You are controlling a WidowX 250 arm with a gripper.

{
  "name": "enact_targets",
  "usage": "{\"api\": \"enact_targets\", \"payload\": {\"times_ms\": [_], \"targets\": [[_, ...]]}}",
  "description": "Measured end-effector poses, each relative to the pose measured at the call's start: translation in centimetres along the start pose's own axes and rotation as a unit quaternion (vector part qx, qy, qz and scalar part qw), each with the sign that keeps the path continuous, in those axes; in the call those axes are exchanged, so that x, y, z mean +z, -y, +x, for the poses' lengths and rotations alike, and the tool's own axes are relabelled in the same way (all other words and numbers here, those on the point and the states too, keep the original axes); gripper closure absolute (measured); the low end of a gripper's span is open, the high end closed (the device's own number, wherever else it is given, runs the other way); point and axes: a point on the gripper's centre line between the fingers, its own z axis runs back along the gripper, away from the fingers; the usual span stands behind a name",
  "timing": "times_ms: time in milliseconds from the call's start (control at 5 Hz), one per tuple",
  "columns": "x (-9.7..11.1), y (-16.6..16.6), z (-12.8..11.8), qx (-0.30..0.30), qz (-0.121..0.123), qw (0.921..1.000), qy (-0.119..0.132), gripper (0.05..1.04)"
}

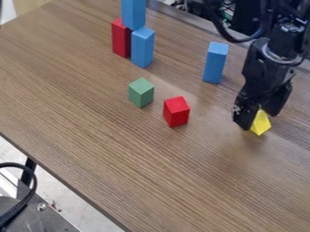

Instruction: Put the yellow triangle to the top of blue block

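Camera view: black two-finger gripper low over wood-grain table, right side of view. Fingers appear clamped on yellow triangular block, its lower part projecting below them. Block likely light, rigid, not fragile; sloped faces could slip or twist. Best hold: opposite faces, low side pressure, base left free for placing. Upright blue rectangular block stands apart, probable target; narrow top calls for level, centred release.

Slanting view down from above
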Motion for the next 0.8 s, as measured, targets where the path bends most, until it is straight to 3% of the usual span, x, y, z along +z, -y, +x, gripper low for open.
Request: {"api": "enact_targets", "payload": {"times_ms": [200, 400, 600, 800], "targets": [[-1.11, -0.04, -0.22, 0.004, 0.014, 0.9999, -0.007, 0.133], [-1.45, 0.33, -0.07, 0.015, 0.017, 0.9996, -0.013, 0.419], [-1.32, 0.32, 0.14, 0.013, 0.022, 0.9996, -0.012, 0.523], [-1.2, 0.21, -0.17, 0.002, 0.027, 0.9993, -0.026, 0.523]]}}
